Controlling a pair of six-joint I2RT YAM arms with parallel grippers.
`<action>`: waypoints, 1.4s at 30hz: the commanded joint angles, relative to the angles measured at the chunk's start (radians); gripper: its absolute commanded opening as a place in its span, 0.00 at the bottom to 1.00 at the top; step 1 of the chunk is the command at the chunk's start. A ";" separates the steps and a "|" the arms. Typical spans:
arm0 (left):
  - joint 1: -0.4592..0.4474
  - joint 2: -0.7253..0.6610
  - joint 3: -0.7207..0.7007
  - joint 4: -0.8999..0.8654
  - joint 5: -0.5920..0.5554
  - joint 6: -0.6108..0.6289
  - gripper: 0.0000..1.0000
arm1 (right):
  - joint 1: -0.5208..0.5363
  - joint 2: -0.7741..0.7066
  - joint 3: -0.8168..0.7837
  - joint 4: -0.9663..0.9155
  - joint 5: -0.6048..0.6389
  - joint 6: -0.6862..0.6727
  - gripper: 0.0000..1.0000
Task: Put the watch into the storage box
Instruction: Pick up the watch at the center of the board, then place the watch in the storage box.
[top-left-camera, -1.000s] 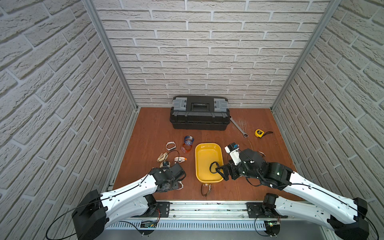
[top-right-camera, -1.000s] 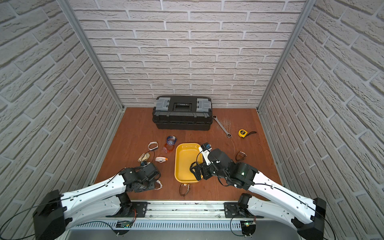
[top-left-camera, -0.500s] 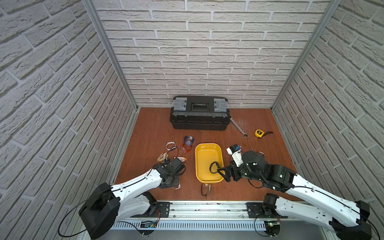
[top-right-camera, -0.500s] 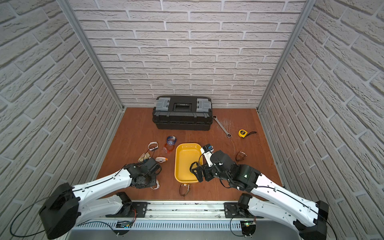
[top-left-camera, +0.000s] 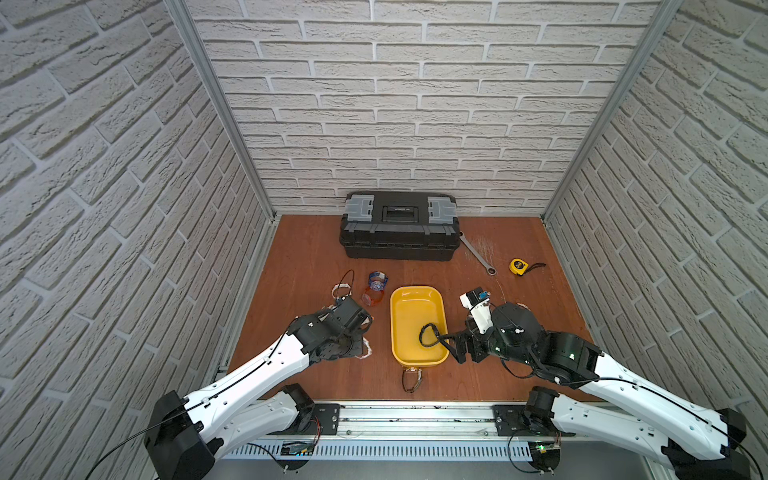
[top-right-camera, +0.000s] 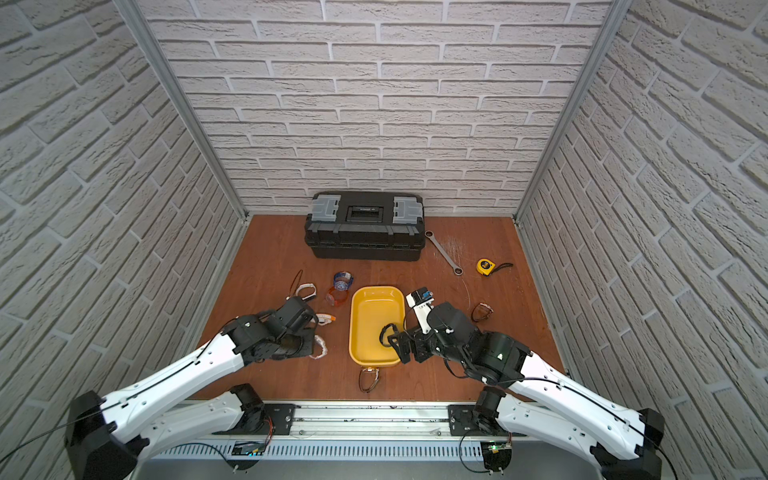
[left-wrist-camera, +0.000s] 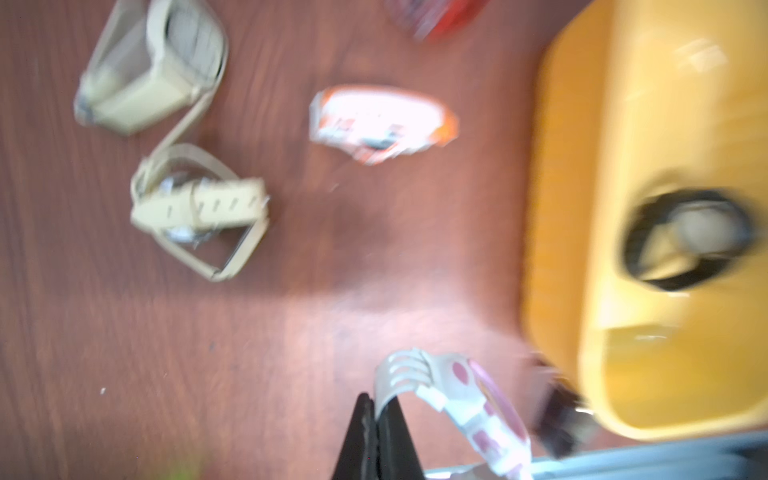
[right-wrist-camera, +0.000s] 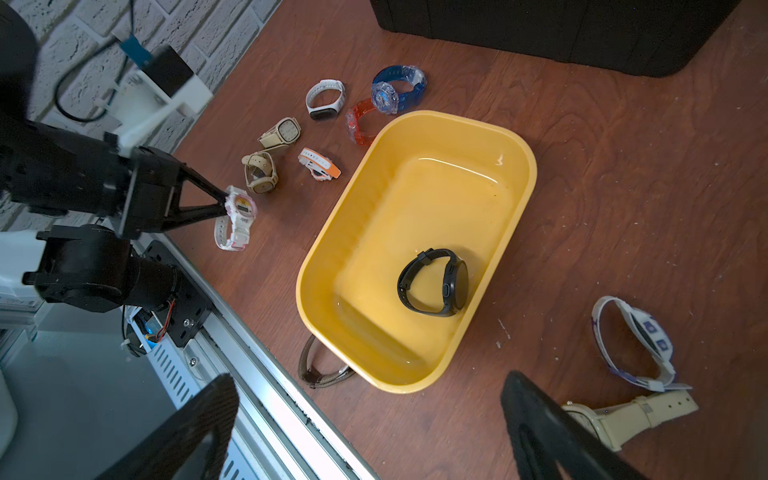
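Watch (right-wrist-camera: 239, 208) in left tool (right-wrist-camera: 224, 203): wrist views only

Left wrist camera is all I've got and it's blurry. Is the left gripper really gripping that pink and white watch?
Observer: Yes. The right wrist view shows the left gripper shut on the pink-and-white watch, beside its case.
Operator: What's the dark blob in the yellow box?
Observer: A black watch, lying on its side inside the storage box.
Operator: And the right gripper?
Observer: The right gripper is open and holds nothing, by the box's end nearest the robot.
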 joint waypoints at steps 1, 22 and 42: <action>-0.004 0.106 0.122 -0.014 0.037 0.113 0.02 | 0.000 -0.008 0.011 0.003 0.028 0.009 1.00; 0.060 0.990 0.713 0.176 0.125 0.432 0.00 | -0.002 -0.104 -0.019 -0.072 0.070 0.073 1.00; 0.045 0.820 0.634 0.175 0.061 0.397 0.63 | 0.029 0.017 -0.077 -0.051 -0.146 0.165 0.97</action>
